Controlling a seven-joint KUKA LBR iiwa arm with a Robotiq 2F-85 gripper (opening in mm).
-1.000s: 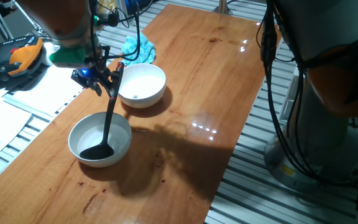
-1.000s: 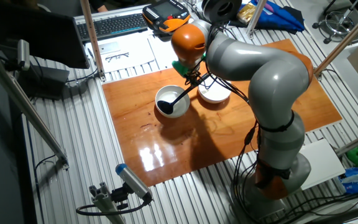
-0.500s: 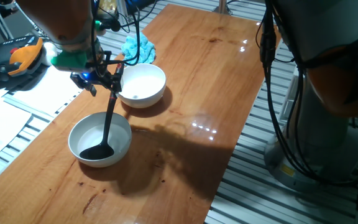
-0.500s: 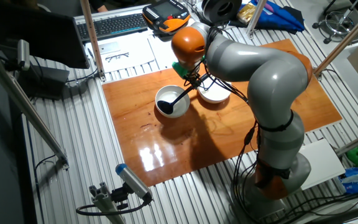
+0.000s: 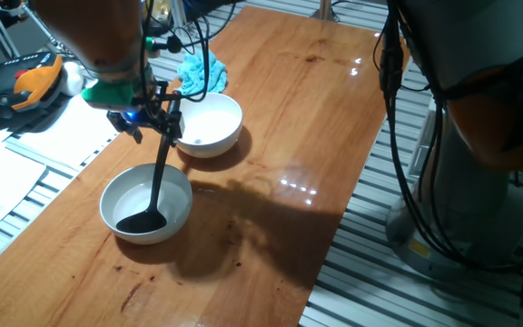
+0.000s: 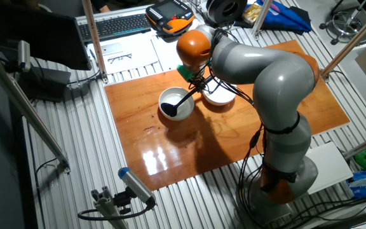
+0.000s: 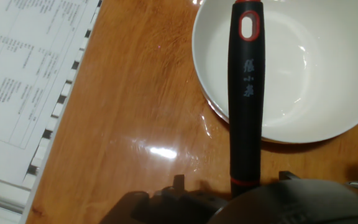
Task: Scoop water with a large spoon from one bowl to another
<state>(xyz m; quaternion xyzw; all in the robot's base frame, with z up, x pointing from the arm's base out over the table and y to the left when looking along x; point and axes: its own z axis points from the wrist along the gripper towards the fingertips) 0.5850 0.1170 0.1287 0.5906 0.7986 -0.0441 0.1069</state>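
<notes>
The large spoon (image 5: 159, 173), a black ladle, stands steeply with its scoop resting in the near white bowl (image 5: 123, 191). My gripper (image 5: 160, 118) is open at the upper handle, just left of the far white bowl (image 5: 214, 116). In the other fixed view the ladle (image 6: 183, 100) leans from the left bowl (image 6: 170, 95) up to the gripper (image 6: 194, 81), next to the right bowl (image 6: 221, 97). In the hand view the handle end (image 7: 244, 93) lies over the edge of a white bowl (image 7: 316, 62). The water is too clear to make out.
A blue cloth (image 5: 198, 68) lies behind the far bowl. Papers (image 7: 23, 74) lie beyond the table's left edge, with an orange-black pendant (image 5: 30, 82) further back. The robot's base and cables (image 5: 443, 182) stand at the right.
The gripper has stayed almost in place with the handle. The scoop has stayed in the near bowl.
</notes>
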